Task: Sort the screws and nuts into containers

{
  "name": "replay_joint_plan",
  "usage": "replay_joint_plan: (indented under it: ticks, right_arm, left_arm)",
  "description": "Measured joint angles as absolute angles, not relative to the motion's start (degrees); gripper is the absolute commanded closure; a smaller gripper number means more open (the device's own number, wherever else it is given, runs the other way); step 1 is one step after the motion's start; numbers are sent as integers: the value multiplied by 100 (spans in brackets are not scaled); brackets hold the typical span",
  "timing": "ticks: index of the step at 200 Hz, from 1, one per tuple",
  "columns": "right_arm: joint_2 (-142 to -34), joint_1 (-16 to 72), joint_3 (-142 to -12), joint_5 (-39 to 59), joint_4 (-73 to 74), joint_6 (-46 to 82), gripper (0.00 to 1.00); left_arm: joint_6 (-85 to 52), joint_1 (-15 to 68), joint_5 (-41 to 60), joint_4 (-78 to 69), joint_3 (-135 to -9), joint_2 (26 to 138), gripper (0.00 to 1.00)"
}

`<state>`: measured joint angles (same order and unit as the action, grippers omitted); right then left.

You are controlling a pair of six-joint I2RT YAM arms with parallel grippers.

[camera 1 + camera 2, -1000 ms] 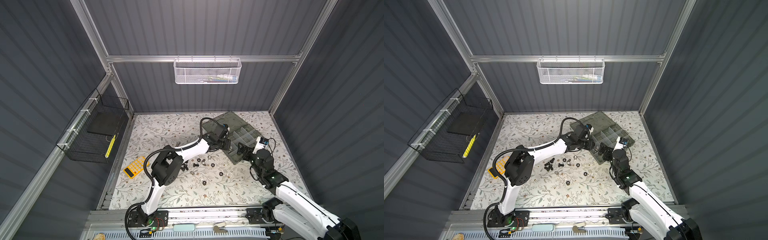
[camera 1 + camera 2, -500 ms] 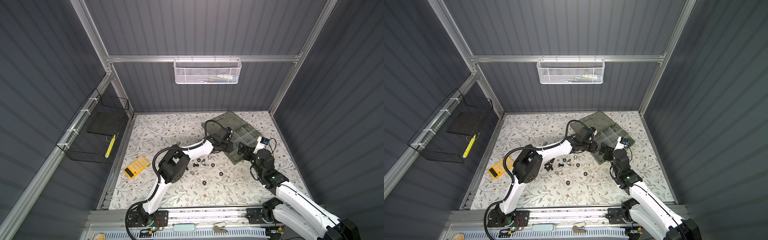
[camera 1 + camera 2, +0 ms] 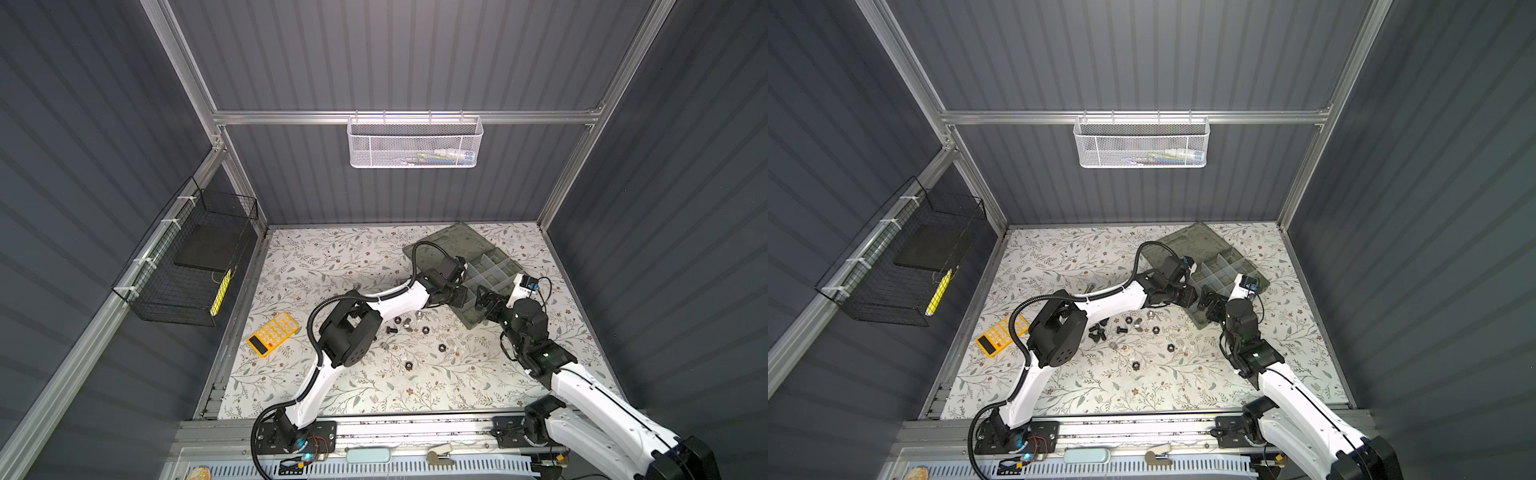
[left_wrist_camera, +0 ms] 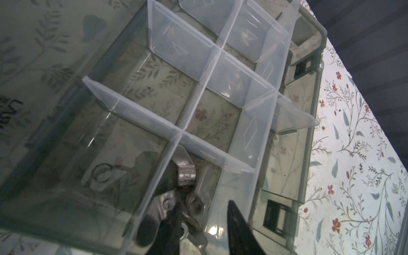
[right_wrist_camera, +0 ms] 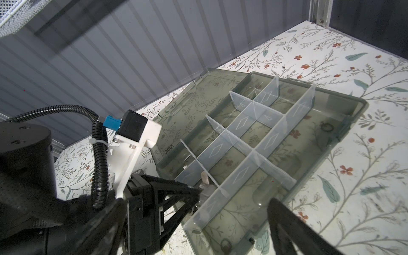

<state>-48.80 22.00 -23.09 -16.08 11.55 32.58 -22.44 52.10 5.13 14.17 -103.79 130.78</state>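
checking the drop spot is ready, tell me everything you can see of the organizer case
The organizer case is flat, translucent grey-green plastic, lying open and askew on the floral table, towards its back right. Its hinged lid lies flat behind the tray. Pale clear dividers split the tray into rectangular compartments, most apparently empty. Silver wing nuts lie in a compartment at its near end, where the left gripper reaches in, jaws apart; whether it touches the case is unclear.

floral table (image 3: pixel 332 257) | on it: organizer case (image 3: pixel 457 243); yellow calc (image 3: pixel 273 333); loose screws (image 3: pixel 391 330) & nuts (image 3: pixel 441 346) mid-table
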Motion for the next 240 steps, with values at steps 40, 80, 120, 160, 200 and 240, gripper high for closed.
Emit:
replay_joint_plan:
  ticks: [40,80,120,160,200,240]
  right_arm:
    - [-4880,2200,-2309,-1588,1155,3258,1]
    - [-4869,2178,-2309,-1586,1155,3262,1]
    - [-4866,2174,-2283,-1581,1155,3262,1]
    - [-4762,2174,-2255,-1518,1186,3260,1]
    - [-4772,2174,-2250,-1271,1269,3253,1]
    - [-5363,2193,-2300,-864,1350,3192,1]
  left_arm:
    - [-2139,5210,379,1466,-10379,13072,52]
    - [-1970,5210,163,1625,-10300,12818,36]
    - [-1774,5210,-213,1802,-10101,12175,18]
    - [-1651,5210,-808,1898,-9673,11480,0]
    - [-1647,5210,-1868,2141,-9203,10868,0]
    - [-1680,5210,-2985,2515,-8746,10307,0]
